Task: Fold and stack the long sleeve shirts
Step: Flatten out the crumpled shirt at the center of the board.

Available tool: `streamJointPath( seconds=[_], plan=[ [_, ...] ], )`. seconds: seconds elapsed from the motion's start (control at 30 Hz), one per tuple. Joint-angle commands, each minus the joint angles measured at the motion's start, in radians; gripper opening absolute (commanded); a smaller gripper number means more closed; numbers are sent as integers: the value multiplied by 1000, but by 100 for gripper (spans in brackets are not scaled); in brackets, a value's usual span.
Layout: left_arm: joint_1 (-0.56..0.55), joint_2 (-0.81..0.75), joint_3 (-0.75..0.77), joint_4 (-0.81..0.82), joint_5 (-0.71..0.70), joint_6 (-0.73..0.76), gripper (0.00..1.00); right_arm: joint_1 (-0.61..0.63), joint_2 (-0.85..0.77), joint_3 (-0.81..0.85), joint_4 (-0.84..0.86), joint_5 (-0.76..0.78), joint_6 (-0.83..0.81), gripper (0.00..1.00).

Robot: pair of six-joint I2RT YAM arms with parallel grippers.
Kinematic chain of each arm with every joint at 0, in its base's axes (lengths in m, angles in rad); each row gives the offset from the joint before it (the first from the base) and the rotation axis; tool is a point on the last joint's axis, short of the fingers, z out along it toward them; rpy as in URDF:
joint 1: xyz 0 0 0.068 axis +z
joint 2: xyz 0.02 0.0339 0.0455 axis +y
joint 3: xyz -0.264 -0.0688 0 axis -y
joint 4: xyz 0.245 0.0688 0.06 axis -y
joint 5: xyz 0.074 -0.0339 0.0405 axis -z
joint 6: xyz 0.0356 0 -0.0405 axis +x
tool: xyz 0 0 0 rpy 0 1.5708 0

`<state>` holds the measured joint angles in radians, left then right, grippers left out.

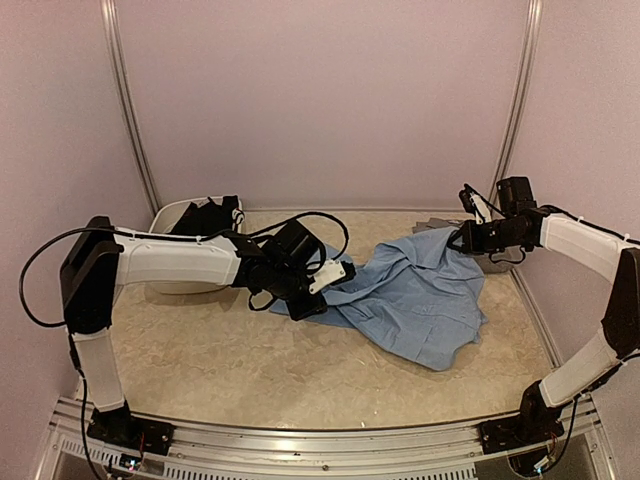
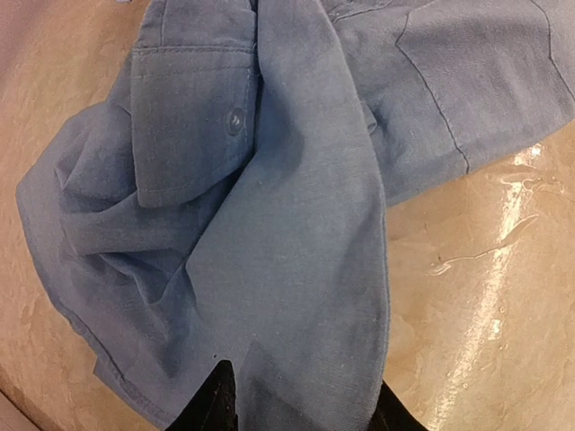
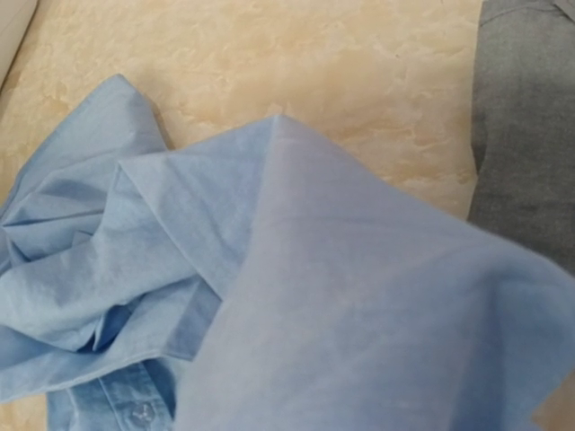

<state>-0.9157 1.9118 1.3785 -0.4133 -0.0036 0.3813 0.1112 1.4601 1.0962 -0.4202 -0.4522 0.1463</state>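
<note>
The light blue shirt (image 1: 420,290) lies crumpled across the middle of the table, stretched between my two grippers. My left gripper (image 1: 335,278) is closing on its left edge. In the left wrist view the cloth (image 2: 296,233) runs down between my black fingers (image 2: 214,404), and a buttoned cuff (image 2: 193,126) lies beyond. My right gripper (image 1: 466,236) holds the shirt's far right corner raised. In the right wrist view the lifted cloth (image 3: 377,305) hides the fingers. The grey shirt (image 1: 495,264) lies flat at the back right and also shows in the right wrist view (image 3: 526,135). The black shirt (image 1: 208,216) sits in the tub.
A white plastic tub (image 1: 165,218) stands at the back left corner, behind my left arm. The marbled tabletop (image 1: 250,350) is walled by pale panels on three sides. A metal rail runs along the near edge.
</note>
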Motion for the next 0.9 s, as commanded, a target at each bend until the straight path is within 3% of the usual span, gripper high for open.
streamJointPath(
  seconds=[0.0, 0.07, 0.13, 0.17, 0.4, 0.57, 0.7, 0.87],
  plan=[
    [8, -47, 15, -6, 37, -6, 37, 2, -27, -10, -1, -6, -15, 0],
    [10, -53, 13, -3, 43, -5, 29, 2, -28, -10, -2, -8, -15, 0],
    [16, -44, 20, -19, 47, -3, 3, 2, -31, -10, -4, -7, -14, 0],
    [19, -38, 31, -36, 38, -11, 0, 1, -35, -9, -5, -7, -17, 0],
    [148, -131, 104, -58, 43, -89, 0, 9, -74, 76, -80, 70, -65, 0],
    [263, -289, 256, -55, -26, -200, 0, 33, -83, 316, -207, 199, -132, 0],
    [249, -369, 416, -145, -91, -224, 0, 114, -139, 450, -283, 243, -185, 0],
    [88, -482, 392, -237, -216, -171, 0, 296, -226, 509, -407, 186, -208, 0]
  ],
)
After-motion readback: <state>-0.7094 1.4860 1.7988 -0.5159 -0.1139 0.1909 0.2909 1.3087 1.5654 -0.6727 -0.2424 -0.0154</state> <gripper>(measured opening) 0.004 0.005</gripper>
